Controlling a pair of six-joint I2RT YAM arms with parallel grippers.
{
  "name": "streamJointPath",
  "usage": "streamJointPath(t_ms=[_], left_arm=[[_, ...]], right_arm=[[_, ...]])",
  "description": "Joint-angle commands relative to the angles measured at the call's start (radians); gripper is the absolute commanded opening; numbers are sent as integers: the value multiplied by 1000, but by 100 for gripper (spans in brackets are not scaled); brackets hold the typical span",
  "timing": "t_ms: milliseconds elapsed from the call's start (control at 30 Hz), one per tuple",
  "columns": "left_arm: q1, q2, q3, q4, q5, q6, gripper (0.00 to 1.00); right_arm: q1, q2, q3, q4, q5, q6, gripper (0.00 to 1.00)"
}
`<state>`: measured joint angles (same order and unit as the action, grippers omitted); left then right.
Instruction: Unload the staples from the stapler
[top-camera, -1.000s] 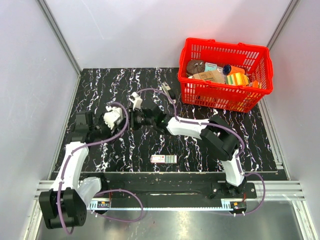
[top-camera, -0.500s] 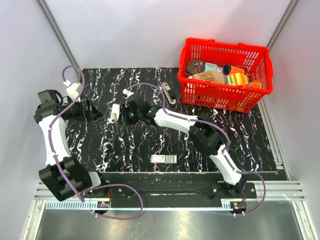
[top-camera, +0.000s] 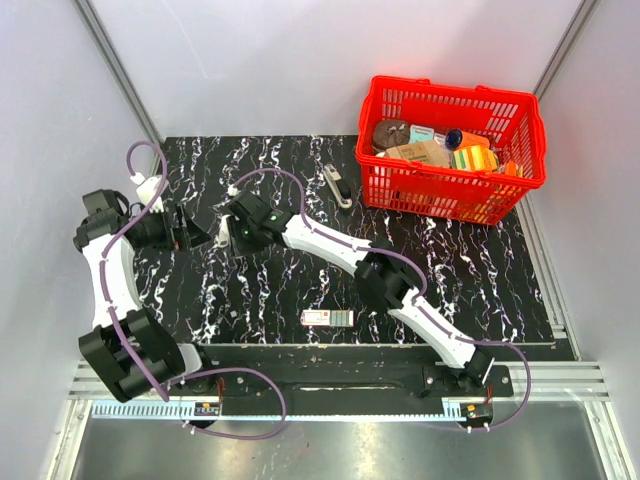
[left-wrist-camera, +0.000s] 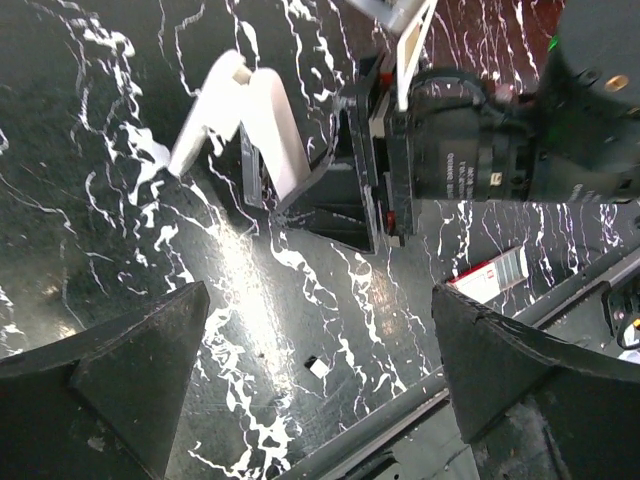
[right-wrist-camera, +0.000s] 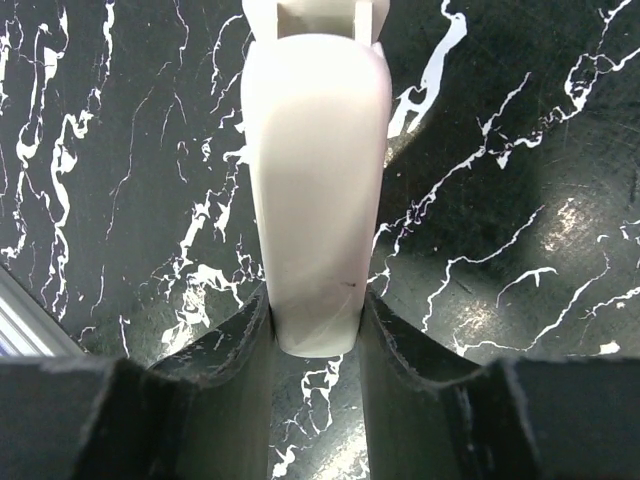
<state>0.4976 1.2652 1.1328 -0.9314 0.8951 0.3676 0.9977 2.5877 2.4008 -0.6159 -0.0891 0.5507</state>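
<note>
Right gripper (right-wrist-camera: 315, 325): partly closed on the stapler (right-wrist-camera: 312, 180), whose rounded end is pinched between both fingers.
Left gripper (left-wrist-camera: 318, 335): spread wide, nothing held, kept just beside the stapler without touching it.
Stapler: opened in a V over the left of the tabletop (top-camera: 300, 280).
Near: a small labelled box (top-camera: 328, 318) is laid flat by the front edge.
Far: a filled red basket (top-camera: 452, 205) is set at the right rear.
Arms: the right is stretched low leftward; the left is folded, elbow outward.
</note>
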Motion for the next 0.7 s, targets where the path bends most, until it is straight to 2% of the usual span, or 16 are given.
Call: streamJointPath(t_ms=[0,67,167,400,600,667], left_arm=[[2,-15,-59,68,-2,-9,99],[4,-17,-70,77,-7,-7,99],[2,-21,-79,82,-12,-1,99],[2,-29,-103,114,-45,1,99],[2,-27,-117,132,-79,5,99],[2,-30,-133,149,-87,-4,99]], right_arm=[[9,60,165,-145,19,14,31],[9,68,184,-150,12,17,52],[9,71,185,-150,-1,23,67],[7,32,175,-146,-5,14,73],[-71,-121,31,-142,84,-44,65],[-119,-173,-29,-142,133,-57,65]])
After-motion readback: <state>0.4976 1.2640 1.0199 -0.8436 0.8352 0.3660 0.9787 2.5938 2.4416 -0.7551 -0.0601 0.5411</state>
